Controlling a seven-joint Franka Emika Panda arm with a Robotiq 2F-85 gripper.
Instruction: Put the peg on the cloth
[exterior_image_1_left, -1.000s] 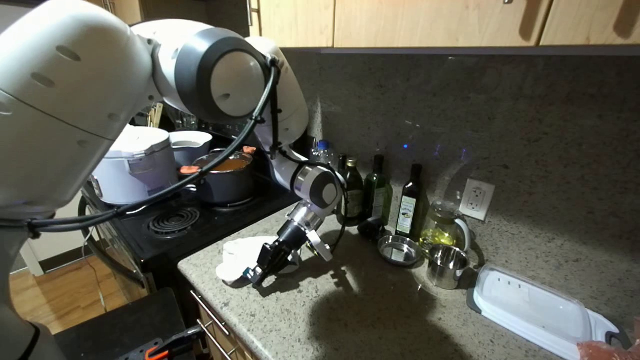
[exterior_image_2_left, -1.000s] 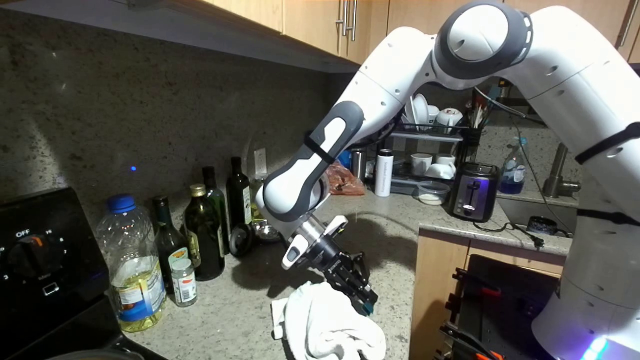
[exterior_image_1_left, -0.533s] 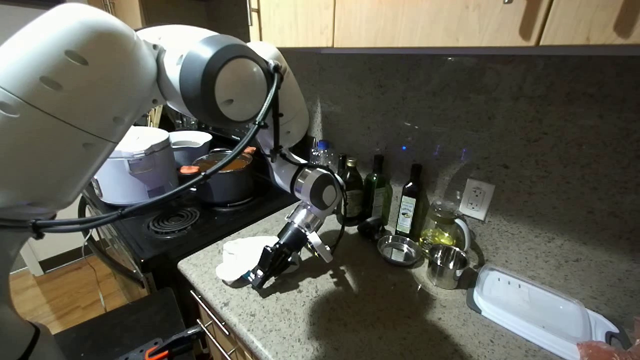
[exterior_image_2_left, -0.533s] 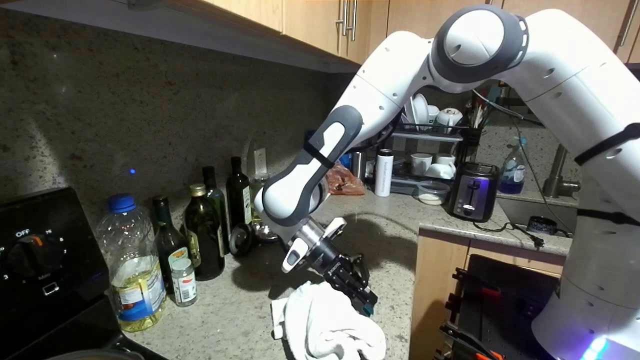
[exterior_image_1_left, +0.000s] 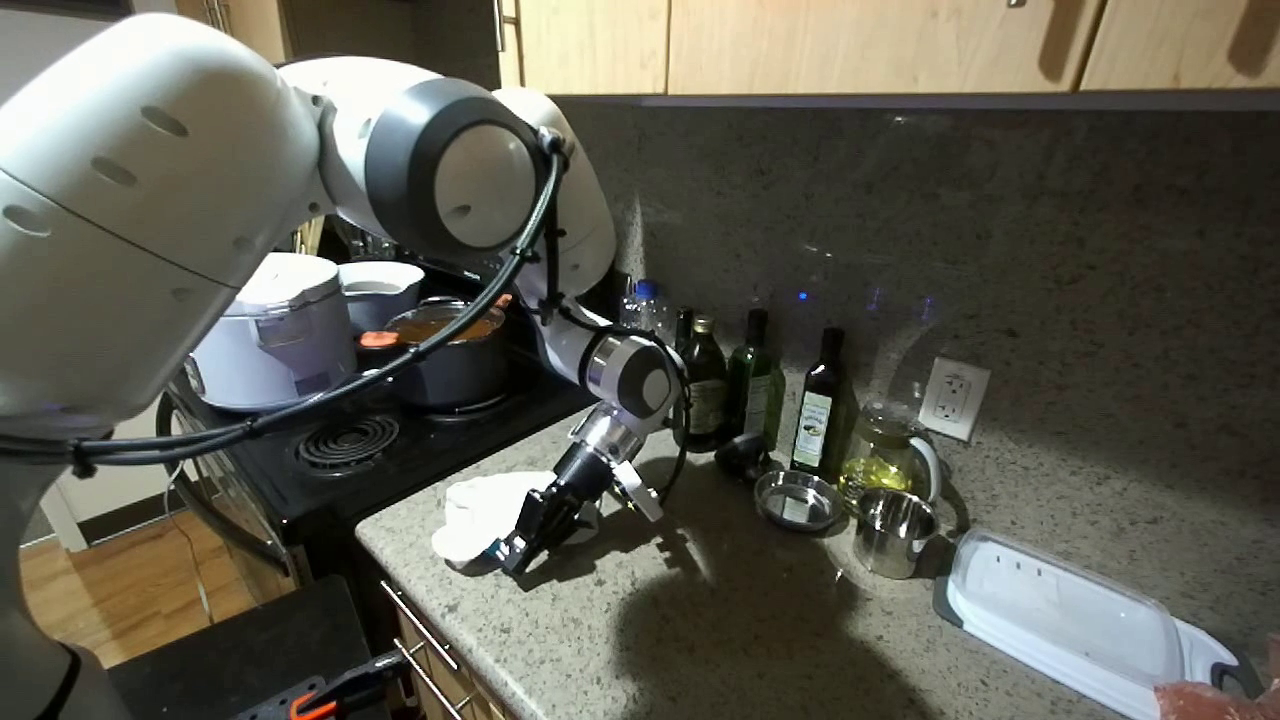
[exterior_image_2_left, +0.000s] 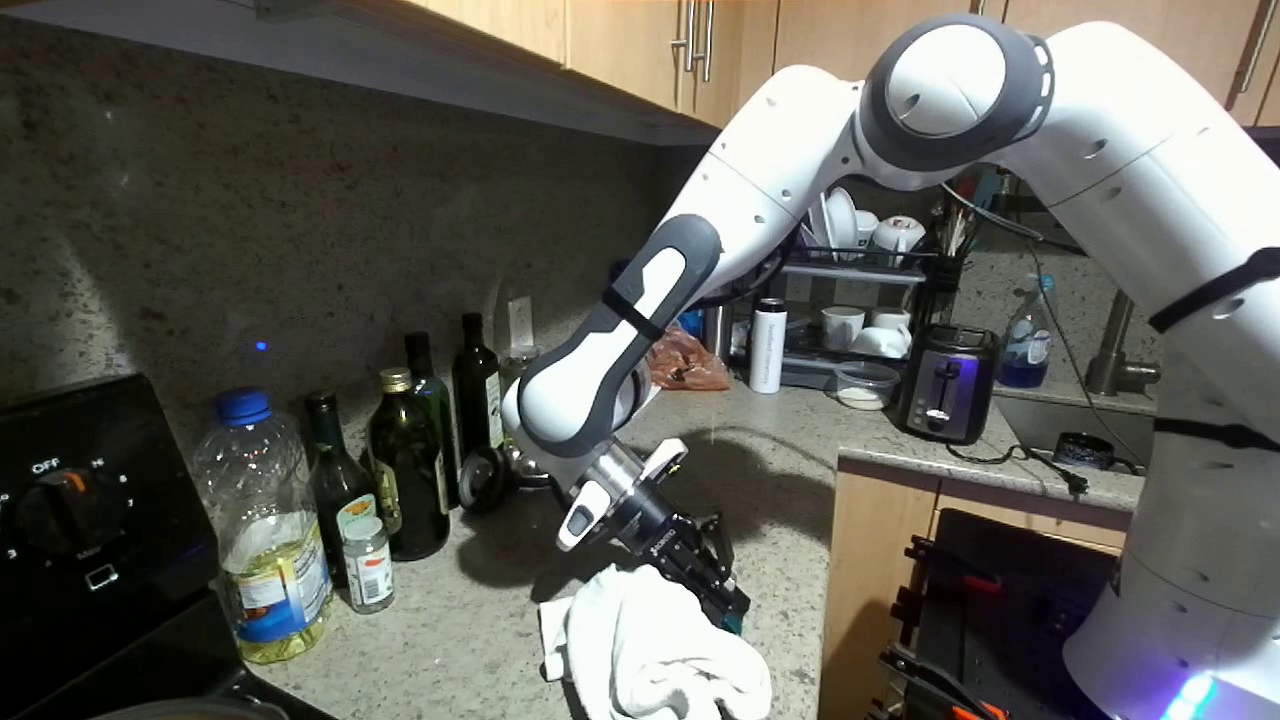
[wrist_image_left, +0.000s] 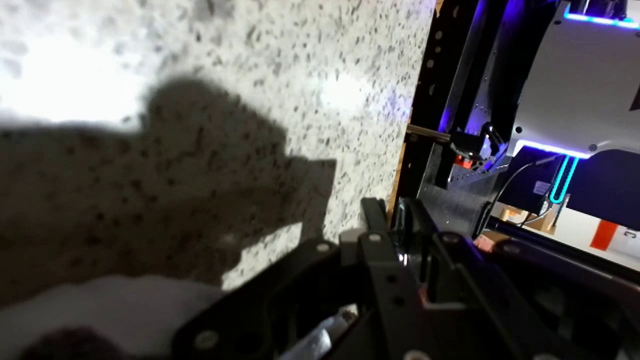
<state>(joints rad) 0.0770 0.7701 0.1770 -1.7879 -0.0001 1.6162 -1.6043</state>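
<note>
The white cloth (exterior_image_1_left: 478, 515) lies crumpled in a heap on the counter, near the stove. It also shows in an exterior view (exterior_image_2_left: 650, 645) and at the bottom left of the wrist view (wrist_image_left: 125, 305). My gripper (exterior_image_2_left: 728, 602) points down at a slant close beside the cloth, low over the counter; it shows in an exterior view too (exterior_image_1_left: 508, 560). Its fingers (wrist_image_left: 392, 215) are nearly together on a small dark, teal-tinted thing, which looks like the peg (exterior_image_2_left: 733, 624). The peg's teal end shows at the fingertips (exterior_image_1_left: 494, 549); most of it is hidden by the fingers.
The stove with pots (exterior_image_1_left: 450, 345) borders the counter. Bottles (exterior_image_2_left: 405, 465) and a glass jar (exterior_image_2_left: 368, 565) stand along the wall. A steel bowl (exterior_image_1_left: 798, 500), a steel cup (exterior_image_1_left: 895, 532) and a lidded container (exterior_image_1_left: 1065, 620) stand farther along. The counter's front edge (exterior_image_1_left: 440, 625) is near the gripper.
The arm's elbow has sunk a little. The gripper has shifted only slightly, with the teal end still at its fingertips. The cloth lies almost unchanged.
</note>
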